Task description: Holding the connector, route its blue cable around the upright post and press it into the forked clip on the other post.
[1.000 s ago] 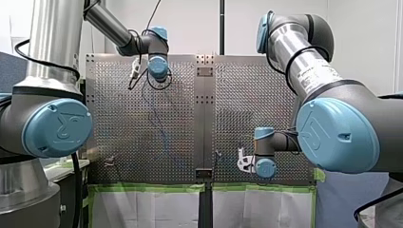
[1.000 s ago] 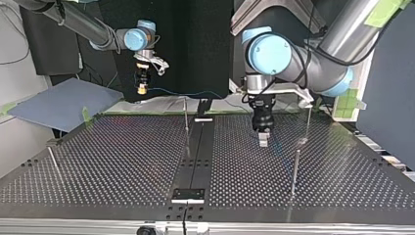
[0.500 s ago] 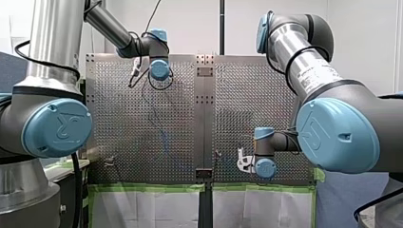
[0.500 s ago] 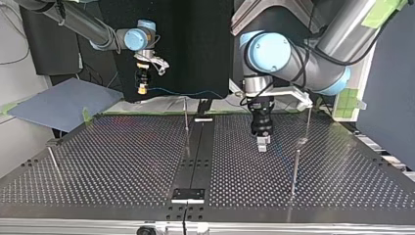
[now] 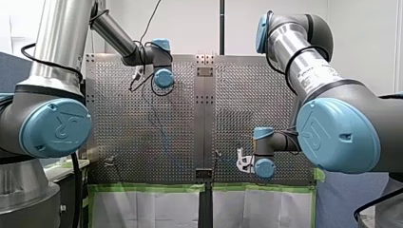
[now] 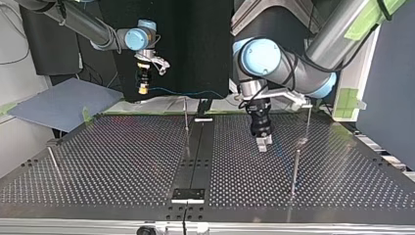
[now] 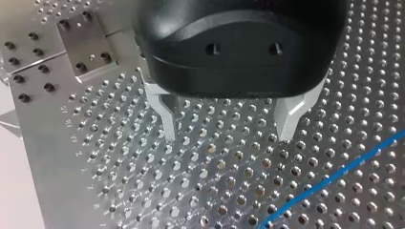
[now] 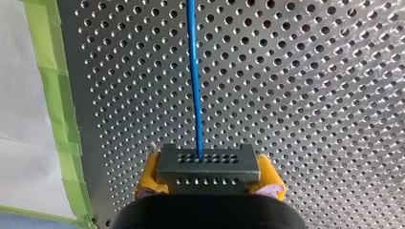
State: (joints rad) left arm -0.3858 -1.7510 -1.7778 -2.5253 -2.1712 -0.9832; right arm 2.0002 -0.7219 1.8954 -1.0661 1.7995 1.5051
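Between our right gripper's (image 8: 208, 177) yellow pads (image 8: 148, 174) sits the boxy grey connector (image 8: 208, 164), clamped tight, its smooth blue cable (image 8: 195, 86) running straight over the shiny perforated table (image 8: 310, 95). Our left gripper's (image 7: 224, 129) tapered metal fingers (image 7: 286, 119) stand wide apart, empty, near the holes. Since a second ago our left arm (image 5: 128, 45) swung toward the centre strip (image 5: 205, 118); our right gripper held.

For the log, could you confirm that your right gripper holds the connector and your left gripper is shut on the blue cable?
Not quite. The left wrist view shows the left gripper open and empty; the blue cable passes beside it over the perforated table. The right gripper does hold the connector.
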